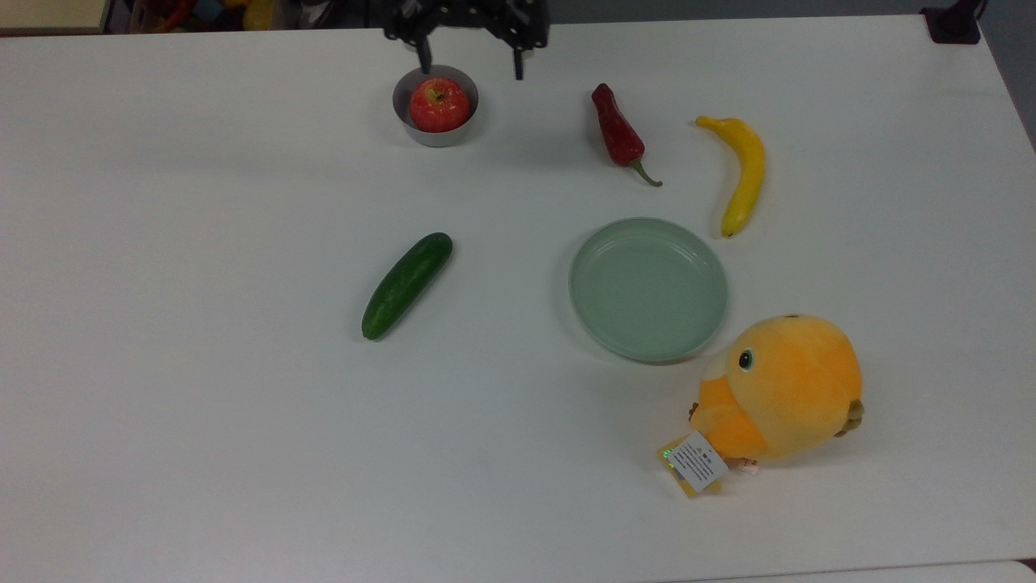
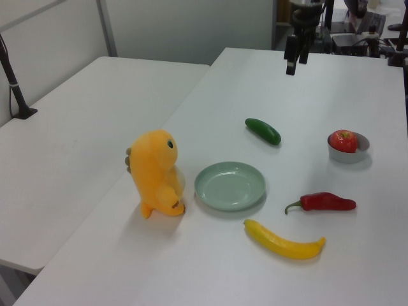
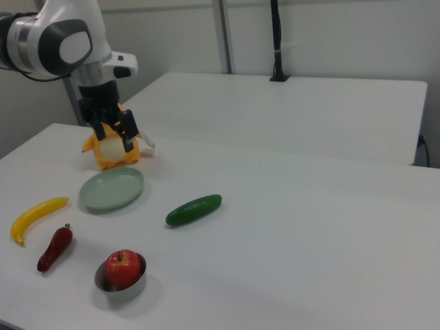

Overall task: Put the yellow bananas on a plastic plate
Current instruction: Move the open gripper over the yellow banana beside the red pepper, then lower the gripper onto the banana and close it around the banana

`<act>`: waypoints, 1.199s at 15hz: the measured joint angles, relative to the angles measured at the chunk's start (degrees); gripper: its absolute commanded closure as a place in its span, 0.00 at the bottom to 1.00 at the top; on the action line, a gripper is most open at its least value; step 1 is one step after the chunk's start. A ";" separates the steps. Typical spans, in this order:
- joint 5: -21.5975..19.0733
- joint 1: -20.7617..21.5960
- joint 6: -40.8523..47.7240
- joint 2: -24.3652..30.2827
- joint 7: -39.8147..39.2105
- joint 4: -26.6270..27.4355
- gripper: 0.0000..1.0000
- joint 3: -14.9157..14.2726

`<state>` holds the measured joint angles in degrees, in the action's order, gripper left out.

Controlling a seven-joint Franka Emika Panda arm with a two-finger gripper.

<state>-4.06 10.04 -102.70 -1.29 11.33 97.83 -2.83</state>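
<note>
The yellow banana [image 1: 745, 174] lies curved on the white table, just off the top view's upper right of the pale mint-green plate [image 1: 647, 289], close to its rim but apart from it. The plate holds nothing. Both also show in the left view, banana [image 2: 284, 241] and plate [image 2: 229, 185], and in the right view, banana [image 3: 38, 213] and plate [image 3: 111, 189]. My gripper [image 1: 471, 69] hangs open and holds nothing near the table's far edge, above the grey bowl's right side in the top view and well away from the banana. It also shows raised in the left view [image 2: 294, 64] and the right view [image 3: 113, 139].
A red apple [image 1: 439, 104] sits in a small grey bowl [image 1: 402, 95]. A red pepper [image 1: 617, 134] lies between the bowl and the banana. A dark green cucumber [image 1: 406, 283] lies left of the plate in the top view. An orange plush toy [image 1: 781, 389] stands by the plate's lower right.
</note>
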 measured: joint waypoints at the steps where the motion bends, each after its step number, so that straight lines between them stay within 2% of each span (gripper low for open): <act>1: -1.27 0.99 -1.42 -0.64 2.06 0.10 0.00 0.55; 6: -2.03 2.60 -7.30 -6.06 14.56 0.01 0.00 7.91; 8: -2.02 4.06 -9.34 -7.74 18.64 -0.09 0.00 9.96; 13: -1.74 9.41 -12.12 -11.39 26.37 -0.35 0.00 11.58; 18: -0.72 14.06 -15.00 -15.60 30.49 -0.46 0.00 12.06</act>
<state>-4.78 24.10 -117.70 -16.90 41.82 97.37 9.23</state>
